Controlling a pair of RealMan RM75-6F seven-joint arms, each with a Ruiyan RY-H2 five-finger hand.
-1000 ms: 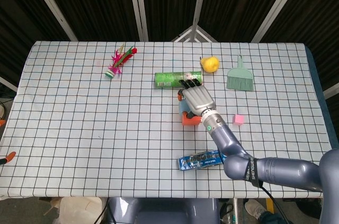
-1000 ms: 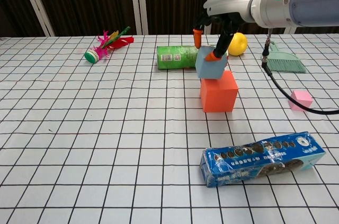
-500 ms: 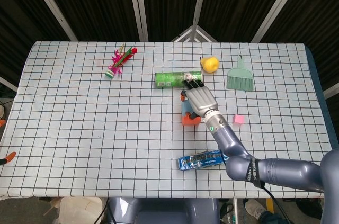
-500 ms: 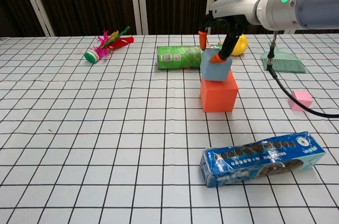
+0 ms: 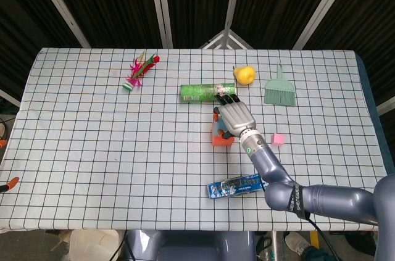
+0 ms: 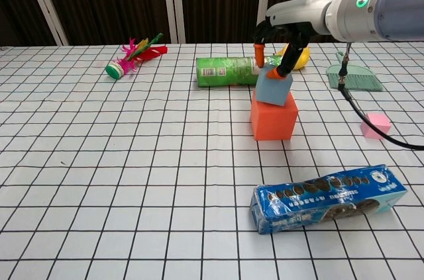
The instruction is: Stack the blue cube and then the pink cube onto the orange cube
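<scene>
My right hand (image 6: 278, 45) (image 5: 234, 116) grips the blue cube (image 6: 274, 88) from above, its orange-tipped fingers on the cube's top edges. The cube is tilted and touches the top of the orange cube (image 6: 273, 118), toward its right side. In the head view the hand hides most of both cubes; only a bit of blue and some orange show. The pink cube (image 6: 376, 124) (image 5: 278, 139) lies on the cloth to the right, apart from the hand. The left hand shows only at the left edge of the head view.
A green can (image 6: 225, 71) lies on its side just behind the stack, with a yellow lemon (image 6: 299, 56) and a green dustpan brush (image 6: 354, 76) further right. A blue cookie pack (image 6: 329, 197) lies in front. A feathered shuttlecock (image 6: 136, 53) sits far left.
The right hand has carried the blue cube rightward and down, from the orange cube's upper left edge to resting over its top.
</scene>
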